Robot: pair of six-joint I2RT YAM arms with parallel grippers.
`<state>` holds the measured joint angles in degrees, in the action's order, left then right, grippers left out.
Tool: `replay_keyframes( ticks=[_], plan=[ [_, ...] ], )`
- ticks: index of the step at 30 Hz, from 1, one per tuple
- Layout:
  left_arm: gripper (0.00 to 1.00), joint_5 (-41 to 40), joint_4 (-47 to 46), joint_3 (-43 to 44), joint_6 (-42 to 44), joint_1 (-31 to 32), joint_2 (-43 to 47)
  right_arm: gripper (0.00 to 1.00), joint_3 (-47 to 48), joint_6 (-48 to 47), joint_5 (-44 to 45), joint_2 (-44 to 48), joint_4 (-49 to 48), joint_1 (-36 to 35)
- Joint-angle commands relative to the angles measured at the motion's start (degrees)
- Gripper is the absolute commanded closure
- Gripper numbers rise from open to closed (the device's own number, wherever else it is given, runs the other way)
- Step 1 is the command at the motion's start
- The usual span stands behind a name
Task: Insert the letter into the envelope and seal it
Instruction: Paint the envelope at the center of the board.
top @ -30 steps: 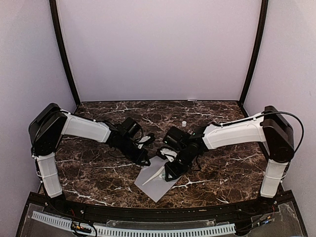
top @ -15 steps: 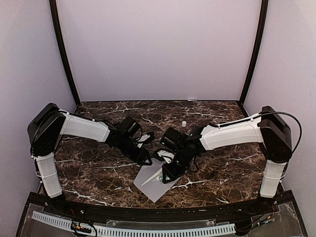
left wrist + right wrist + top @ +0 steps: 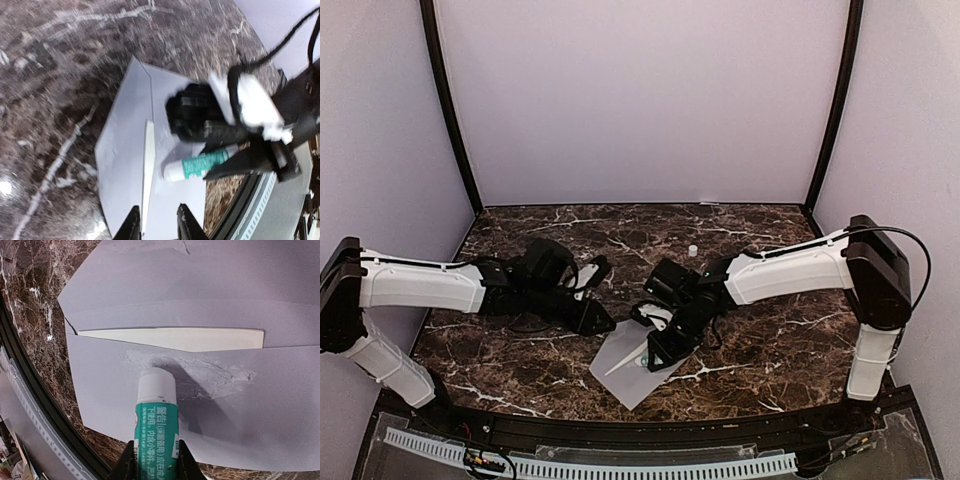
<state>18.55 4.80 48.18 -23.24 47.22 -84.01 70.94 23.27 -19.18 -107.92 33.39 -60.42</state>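
One envelope (image 3: 638, 385) lies flat on the marble table (image 3: 520, 380), near the front edge. Its mouth runs diagonally from near-left to far-right. Tucked inside is the letter (image 3: 175, 338), only a cream strip showing along the mouth. Open marble behind and to both sides. On it the right gripper (image 3: 660, 350) pinches a glue stick (image 3: 156, 410), tip at the smeared panel. Just left, the left gripper (image 3: 600, 320) hovers, jaws slightly spread, empty.

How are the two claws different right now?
The right gripper is shut on a green-and-white glue stick, its tip at the envelope; the left gripper holds nothing. The right gripper's jaws are clamped; the left gripper's stand apart. Only the right one sits low, close to the envelope.
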Motion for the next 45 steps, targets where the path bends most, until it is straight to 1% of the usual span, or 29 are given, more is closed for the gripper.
replay_keyframes(
  ticks=[1, 2, 5, 9, 16, 24, 35, 45],
  plan=[
    [0.8, 2.6, -7.9, -8.1, -11.1, 3.4, 1.5, 1.0, -1.2, 1.1, 0.3, -0.4, -1.1, -0.5],
    [0.8, 2.6, -10.3, -9.0, -12.0, 4.0, 1.7, 1.0, -1.4, 1.2, 0.4, -0.2, -1.2, -0.5],
    [0.81, 2.9, -13.3, -11.9, -14.4, 5.0, 0.9, 1.0, -1.5, 1.3, 0.5, 0.0, -1.4, -0.5],
    [0.83, 2.9, -15.4, -11.5, -14.0, 6.5, -2.8, 1.0, -1.5, 1.6, 0.8, 0.2, -1.5, -0.4],
    [0.88, 1.5, -13.7, -8.0, -10.1, 7.1, -6.8, 1.0, -1.5, 1.9, 0.9, 0.0, -1.8, -0.1],
    [0.9, -1.6, -11.5, -7.6, -7.6, 9.5, -12.4, 1.0, -1.4, 2.3, 0.6, -0.1, -2.4, 0.4],
    [0.97, -3.2, -9.8, -9.8, -7.6, 9.6, -14.3, 1.0, -2.6, 1.7, 1.5, -0.2, -1.8, 3.2],
    [0.99, -3.2, -9.4, -10.0, -6.9, 9.7, -14.6, 1.0, -3.2, -0.9, 3.0, -1.1, -1.7, 7.7]
  ],
)
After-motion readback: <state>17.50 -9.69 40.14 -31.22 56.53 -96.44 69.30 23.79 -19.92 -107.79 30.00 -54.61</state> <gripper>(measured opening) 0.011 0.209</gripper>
